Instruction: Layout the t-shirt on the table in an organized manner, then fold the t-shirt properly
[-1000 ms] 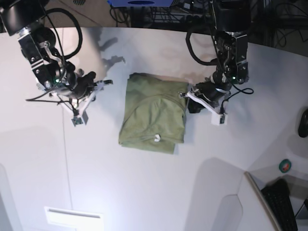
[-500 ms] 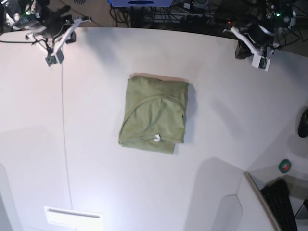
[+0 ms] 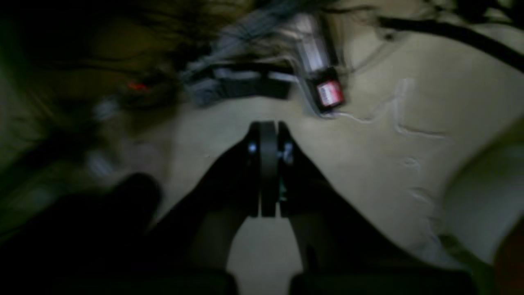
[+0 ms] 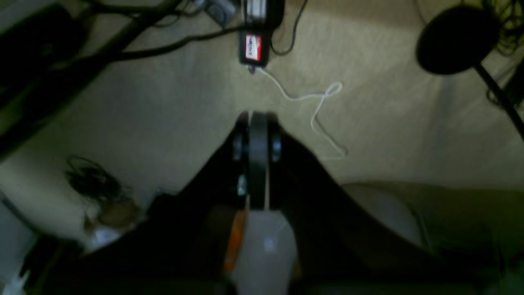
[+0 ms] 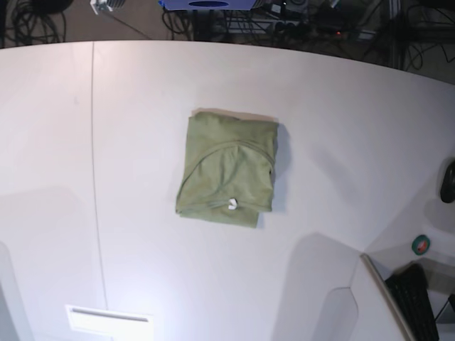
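The t-shirt (image 5: 229, 168) lies folded into a compact olive-green rectangle near the middle of the table (image 5: 341, 142), its curved neckline and small white tag facing up. Neither arm reaches over the table in the base view. In the left wrist view, which is blurred, my left gripper (image 3: 268, 123) is shut with nothing in it, over a beige floor. My right gripper (image 4: 258, 115) is also shut and empty, above the same floor, in the right wrist view. The t-shirt appears in neither wrist view.
A thin dark seam (image 5: 93, 163) crosses the table's left part. A green tape roll (image 5: 421, 245), a black brush and a black object (image 5: 448, 181) sit at the right. Cables and a black box with a red-and-white label (image 4: 254, 49) lie on the floor.
Both arms have pulled back from beside the t-shirt, up past the table's far edge and out of the base view. The t-shirt has not moved.
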{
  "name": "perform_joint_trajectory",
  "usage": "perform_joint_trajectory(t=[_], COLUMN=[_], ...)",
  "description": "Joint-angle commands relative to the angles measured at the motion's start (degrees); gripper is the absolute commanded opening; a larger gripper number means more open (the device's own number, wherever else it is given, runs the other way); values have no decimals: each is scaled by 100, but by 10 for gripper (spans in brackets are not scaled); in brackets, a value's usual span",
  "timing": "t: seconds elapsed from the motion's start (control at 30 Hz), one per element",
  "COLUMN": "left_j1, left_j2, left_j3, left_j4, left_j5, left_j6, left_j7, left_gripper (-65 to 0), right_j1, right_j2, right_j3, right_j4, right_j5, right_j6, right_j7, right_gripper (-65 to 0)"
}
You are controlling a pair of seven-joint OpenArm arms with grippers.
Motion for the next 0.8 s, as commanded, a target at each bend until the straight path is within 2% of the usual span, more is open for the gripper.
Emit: perform_joint_trajectory(t=[0.0,0.17,0.27,0.33,0.43,0.53,0.6,0.7,0.77], left_j1=[-91,-891,-1392,-1849,-2851,-3414,-3493,-3528,-3607], left_j2=[19,256,379,379,362,353,353,397,406], left_j3=[-48,-13,-39,-4,14,66,84,119,128], left_j4=[-174,-1897,-3225,-4447,-6706,-7638,-7471,-7102,-6987], left_j5=[-68,-323,-279,-279,-262,222,600,960,1145], left_j6=[47,56,56,56,56,56,65,65,65], left_j7=[-124,-300,-1162,-1847,-2973,-3817,-3852,-3738,-3755], left_gripper=[-650,-650,-650,-650,-650,-650,-650,-650,-650], right_j1=[165,1598,2082,2275,2504,2662,2732,2768,2803], right_j2=[58,-259,-575,-857,-1226,-1454,-1542,-1586,-1683], right_j3=[-232,-1938,-2667,-2940,-3001,-3001,-3001,-2949,-2632], right_j4=[-418,-3424,-5095,-6044,-7389,-8145,-8233,-8233,-8233], right_j5=[24,24,24,24,41,50,50,59,59], right_j6=[-21,-21,-21,-21,-21,-21,-30,-30,-30], right_j7=[42,1071,1985,2811,4227,5264,5466,5414,5378], right_gripper=[-650,-650,-650,-650,-650,-650,-650,-650,-650])
